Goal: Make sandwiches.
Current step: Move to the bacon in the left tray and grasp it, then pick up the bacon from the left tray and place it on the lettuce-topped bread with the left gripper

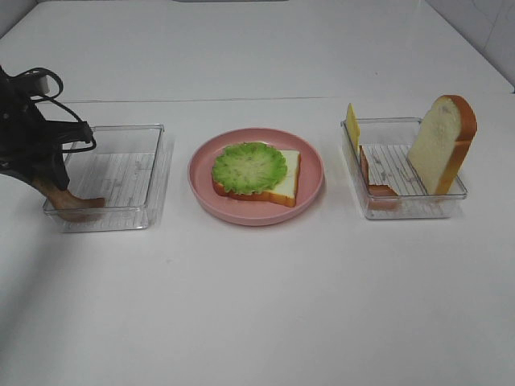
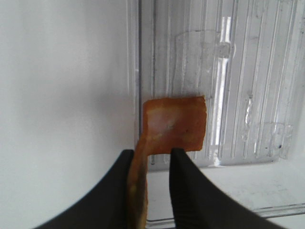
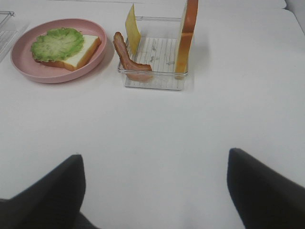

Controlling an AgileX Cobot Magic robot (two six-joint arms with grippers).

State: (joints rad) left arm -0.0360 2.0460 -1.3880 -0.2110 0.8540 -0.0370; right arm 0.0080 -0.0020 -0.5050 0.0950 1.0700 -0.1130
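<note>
left gripper (image 2: 152, 151): astride bacon strip (image 2: 174, 124) | strip: end in left tray (image 1: 159, 173)

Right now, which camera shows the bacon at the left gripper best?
Left wrist: the bacon strip shows close-up inside the left gripper. Exterior high shows it small, under the arm; right wrist misses it.

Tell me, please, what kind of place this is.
Probably a robot test bench, not a real kitchen: a plain white table, toy lettuce on a bread slice on a pink plate, and clear trays.
</note>
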